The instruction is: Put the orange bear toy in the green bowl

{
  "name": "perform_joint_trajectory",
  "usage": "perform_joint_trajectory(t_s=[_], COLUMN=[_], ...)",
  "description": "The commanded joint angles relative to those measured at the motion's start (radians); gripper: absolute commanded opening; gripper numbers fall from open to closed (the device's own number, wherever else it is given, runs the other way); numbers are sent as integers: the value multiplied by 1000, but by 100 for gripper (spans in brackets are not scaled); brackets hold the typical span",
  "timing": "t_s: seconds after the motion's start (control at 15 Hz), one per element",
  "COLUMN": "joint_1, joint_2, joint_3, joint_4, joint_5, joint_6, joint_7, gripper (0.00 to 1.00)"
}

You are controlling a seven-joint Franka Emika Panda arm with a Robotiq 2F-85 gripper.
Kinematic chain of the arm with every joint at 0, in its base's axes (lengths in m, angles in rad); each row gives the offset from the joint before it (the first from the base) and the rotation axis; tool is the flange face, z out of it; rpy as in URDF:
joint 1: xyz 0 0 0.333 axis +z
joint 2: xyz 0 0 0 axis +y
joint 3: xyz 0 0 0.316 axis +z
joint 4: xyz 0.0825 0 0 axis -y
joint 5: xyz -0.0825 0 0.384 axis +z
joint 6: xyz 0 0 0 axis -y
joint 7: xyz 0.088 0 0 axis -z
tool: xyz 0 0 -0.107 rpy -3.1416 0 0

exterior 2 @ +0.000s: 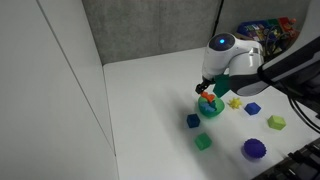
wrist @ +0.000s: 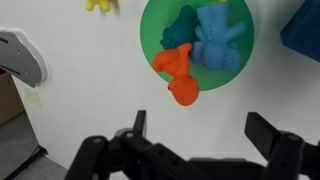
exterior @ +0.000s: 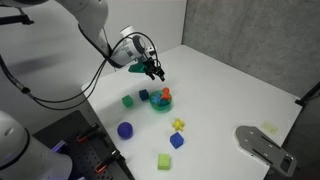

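Note:
The orange bear toy [wrist: 177, 73] sits on top of the things in the green bowl [wrist: 158, 24], near the rim, not reaching the white table. A blue bear toy [wrist: 214, 41] lies inside the bowl. In both exterior views the orange bear [exterior: 166, 94] [exterior 2: 207, 100] sits on the bowl [exterior: 160, 104] [exterior 2: 210, 110]. My gripper [wrist: 198, 128] is open and empty, raised above the bowl; it also shows in the exterior views [exterior: 154, 69] [exterior 2: 211, 86].
Around the bowl lie a green block [exterior: 128, 100], a dark blue block [exterior: 144, 96], a purple ball [exterior: 125, 130], a yellow star-like toy [exterior: 178, 124], a blue block [exterior: 177, 141] and a light green block [exterior: 164, 161]. A grey device [exterior: 262, 146] lies near the table edge.

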Motion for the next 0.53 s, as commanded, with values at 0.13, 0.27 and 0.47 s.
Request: perform_joint_trajectory(t_s=[0.13,0.27,0.47], joint_1=[-139,-179,-224], joint_2=[-142,-178,-219], joint_3=[122,143,149], joint_4=[-58,-61,-46], joint_5=[110,180,287], joint_6=[-74,-98,-147], joint_7=[-127,-186,-269], gripper=[100,100,100])
